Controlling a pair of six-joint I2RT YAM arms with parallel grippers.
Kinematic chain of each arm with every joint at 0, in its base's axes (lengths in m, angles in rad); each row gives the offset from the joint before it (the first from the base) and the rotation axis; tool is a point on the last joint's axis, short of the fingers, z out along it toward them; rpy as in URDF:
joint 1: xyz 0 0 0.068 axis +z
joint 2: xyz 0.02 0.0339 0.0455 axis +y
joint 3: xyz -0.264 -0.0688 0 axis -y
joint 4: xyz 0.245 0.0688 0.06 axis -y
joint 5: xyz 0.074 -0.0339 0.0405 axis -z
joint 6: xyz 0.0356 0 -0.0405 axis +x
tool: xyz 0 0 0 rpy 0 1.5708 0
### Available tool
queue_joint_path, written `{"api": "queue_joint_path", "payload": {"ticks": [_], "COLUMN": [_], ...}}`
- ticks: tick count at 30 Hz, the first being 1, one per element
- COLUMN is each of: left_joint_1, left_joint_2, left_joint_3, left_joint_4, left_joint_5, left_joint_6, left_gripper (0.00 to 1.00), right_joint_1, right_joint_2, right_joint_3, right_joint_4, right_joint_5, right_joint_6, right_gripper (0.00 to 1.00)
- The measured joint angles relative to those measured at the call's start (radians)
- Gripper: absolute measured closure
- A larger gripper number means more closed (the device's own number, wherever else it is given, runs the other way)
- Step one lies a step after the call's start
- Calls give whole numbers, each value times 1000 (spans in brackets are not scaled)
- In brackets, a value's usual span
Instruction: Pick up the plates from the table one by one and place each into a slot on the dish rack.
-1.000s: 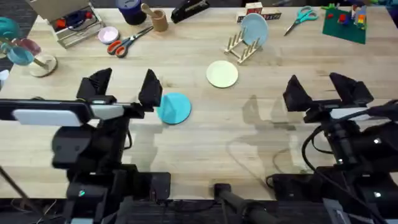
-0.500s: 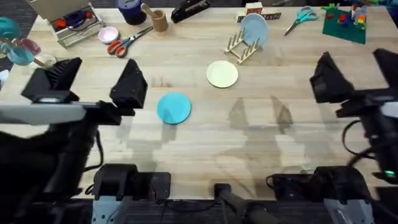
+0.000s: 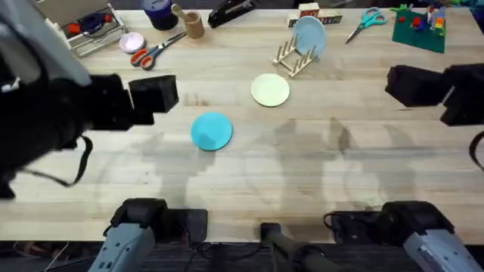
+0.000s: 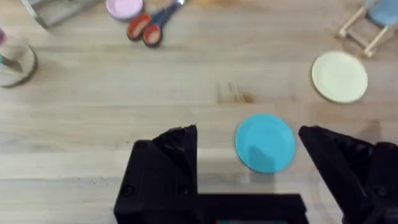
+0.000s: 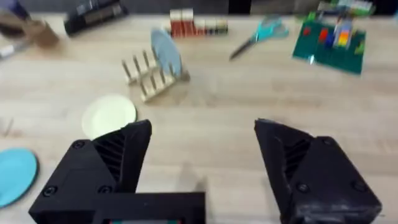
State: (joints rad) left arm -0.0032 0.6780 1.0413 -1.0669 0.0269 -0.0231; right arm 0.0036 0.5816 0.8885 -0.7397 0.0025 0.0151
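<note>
A wide wooden table (image 3: 302, 174) holds everything. Both arms are raised above it, carrying nothing. The left gripper (image 4: 249, 168) has its jaws spread, with the teal plate (image 3: 211, 131) lying flat on the table between and below them. The right gripper (image 5: 202, 162) is also spread wide. The cream plate (image 3: 270, 89) lies flat near the rack (image 3: 291, 57), where a pale blue plate (image 3: 308, 36) already stands. Likely step: raising both open grippers away from the table.
</note>
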Motion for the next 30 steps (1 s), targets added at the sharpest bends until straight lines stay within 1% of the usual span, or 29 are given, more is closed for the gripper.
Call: {"api": "queue_joint_path", "payload": {"ticks": [4, 8, 13, 21, 22, 23, 25, 27, 28, 30], "left_joint_1": [0, 0, 0, 0, 0, 0, 0, 0, 0, 0], "left_joint_2": [108, 181, 226, 229, 229, 228, 229, 229, 229, 229], "left_joint_3": [50, 56, 56, 57, 57, 57, 57, 56, 57, 56], "left_joint_4": [-41, -30, -25, -14, -13, -14, -14, -15, -15, -15], "left_joint_5": [13, 15, 21, 26, 27, 29, 33, 45, 54, 76], "left_joint_6": [0, 0, 0, 0, -4, -4, -4, -4, -2, -3], "left_gripper": [8, 8, 8, 7, 89, 229, 566, 860, 934, 957], "right_joint_1": [0, 0, 0, 0, 0, 0, 0, 0, 0, 0], "right_joint_2": [132, 224, 260, 261, 261, 261, 261, 261, 261, 261], "right_joint_3": [88, 134, 137, 138, 139, 139, 139, 139, 139, 139], "right_joint_4": [-99, -118, -123, -129, -129, -129, -129, -129, -129, -129], "right_joint_5": [0, 0, 0, 0, 0, 0, 0, 0, 0, 0], "right_joint_6": [0, 0, 0, 0, 0, 0, 0, 0, 0, 0], "right_gripper": [5, 5, 5, 5, 7, 6, 6, 6, 6, 6]}}
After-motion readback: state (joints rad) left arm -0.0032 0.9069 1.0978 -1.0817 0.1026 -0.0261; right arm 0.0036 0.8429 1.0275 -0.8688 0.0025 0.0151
